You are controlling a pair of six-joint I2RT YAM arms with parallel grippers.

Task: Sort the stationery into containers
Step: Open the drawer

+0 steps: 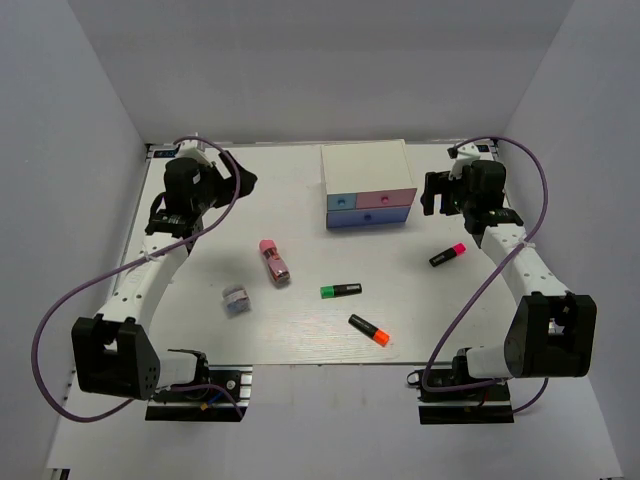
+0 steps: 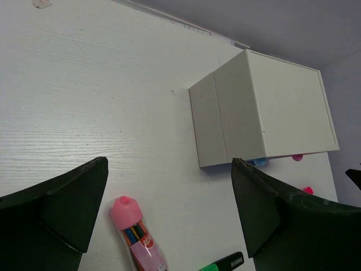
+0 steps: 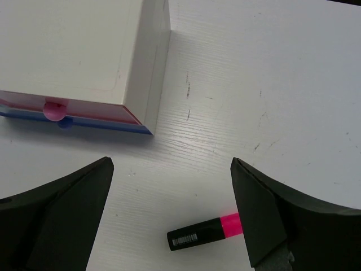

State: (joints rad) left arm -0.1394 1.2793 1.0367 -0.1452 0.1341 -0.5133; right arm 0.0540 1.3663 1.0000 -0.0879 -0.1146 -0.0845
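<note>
The white drawer box (image 1: pixel 366 170) stands at the back centre, its light-blue, pink and blue-violet drawers shut. A stubby pink oblong item (image 1: pixel 274 262), a grey-blue squarish piece (image 1: pixel 236 299), a green-capped highlighter (image 1: pixel 340 291), an orange-capped highlighter (image 1: pixel 369 330) and a pink-capped highlighter (image 1: pixel 448 255) lie on the table. My left gripper (image 1: pixel 238 182) is open and empty, raised left of the box; its view shows the pink item (image 2: pixel 138 234) below it. My right gripper (image 1: pixel 432 195) is open and empty, right of the box, above the pink highlighter (image 3: pixel 206 231).
White walls enclose the table (image 1: pixel 300 220) at the back and on both sides. Purple cables loop beside each arm. The box (image 2: pixel 265 113) fills the right of the left wrist view, and its pink knob (image 3: pixel 54 109) shows in the right wrist view.
</note>
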